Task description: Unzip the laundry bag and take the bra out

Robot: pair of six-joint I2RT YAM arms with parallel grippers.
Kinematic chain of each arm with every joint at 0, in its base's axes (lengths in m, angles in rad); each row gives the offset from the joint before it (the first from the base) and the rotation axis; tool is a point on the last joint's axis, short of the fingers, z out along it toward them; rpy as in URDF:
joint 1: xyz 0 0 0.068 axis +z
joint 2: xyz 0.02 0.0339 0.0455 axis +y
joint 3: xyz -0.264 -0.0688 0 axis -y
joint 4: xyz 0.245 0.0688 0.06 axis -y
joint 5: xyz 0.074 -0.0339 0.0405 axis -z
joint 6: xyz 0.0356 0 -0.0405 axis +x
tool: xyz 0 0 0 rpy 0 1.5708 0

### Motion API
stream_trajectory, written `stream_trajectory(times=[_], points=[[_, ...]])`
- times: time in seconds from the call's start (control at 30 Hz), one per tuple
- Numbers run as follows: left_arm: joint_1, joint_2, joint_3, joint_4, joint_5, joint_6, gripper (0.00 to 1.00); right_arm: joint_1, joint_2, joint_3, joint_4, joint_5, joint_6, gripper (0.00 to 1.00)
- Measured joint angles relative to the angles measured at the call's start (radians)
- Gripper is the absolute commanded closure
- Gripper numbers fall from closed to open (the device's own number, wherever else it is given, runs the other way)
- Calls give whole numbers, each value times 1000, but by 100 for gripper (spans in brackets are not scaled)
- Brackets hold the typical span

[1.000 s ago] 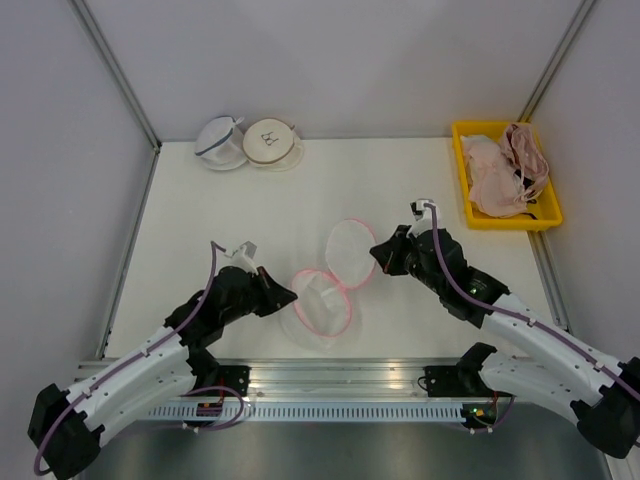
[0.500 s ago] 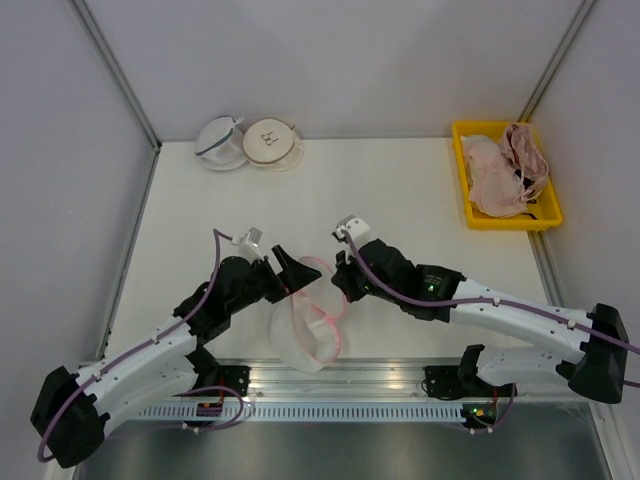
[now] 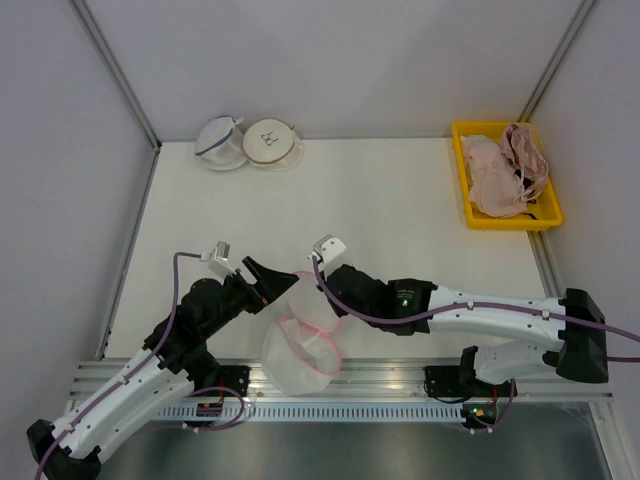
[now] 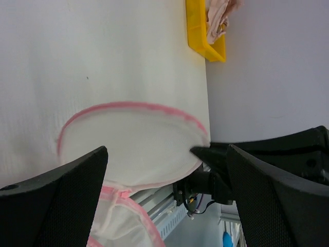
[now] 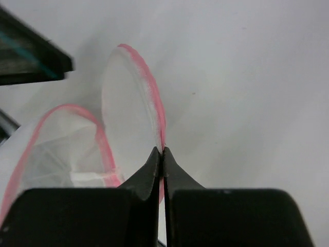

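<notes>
Right jaws: clamped on the rim of the laundry bag [image 3: 300,355].
Left jaws: spread wide just beside it (nothing held).
Risk: the rim could be lost from so thin a pinch.

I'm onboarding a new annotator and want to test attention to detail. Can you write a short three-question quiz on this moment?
1. True or false: the right gripper pinches the pink rim of the laundry bag.
2. The left gripper is: A open, B shut on the bag, C out of view.
3. What holds the peach-pink bras?
Key: 1 true; 2 A; 3 the yellow tray.
</notes>
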Motion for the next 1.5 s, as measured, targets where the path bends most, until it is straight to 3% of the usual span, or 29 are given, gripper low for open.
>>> stream_trajectory(times=[0.17, 0.3, 0.57, 0.8, 1.03, 1.23, 1.27, 1.33, 1.5], points=[[0, -110, 9, -124, -60, -3, 1, -2, -53, 18, -91, 296, 60, 100], [0, -119, 45, -185, -85, -3, 1, -1, -63, 70, -128, 421, 48, 99], [0, -135, 135, -339, -140, -5, 1, 108, -18, 77, -125, 476, -58, 100], [0, -223, 180, -465, -203, -13, 1, 257, 179, 106, -188, 574, -66, 100], [0, -259, 203, -549, -234, -22, 1, 333, 239, 107, -174, 552, -94, 99], [0, -270, 227, -582, -253, -23, 1, 364, 239, 108, -112, 459, -122, 73], [0, -272, 227, -587, -254, -23, 1, 367, 239, 108, -101, 430, -124, 63], [0, -272, 227, -597, -254, -23, 1, 375, 238, 107, -66, 354, -129, 61], [0, -269, 227, -600, -249, -23, 1, 385, 161, 34, 39, 185, -123, 43]])
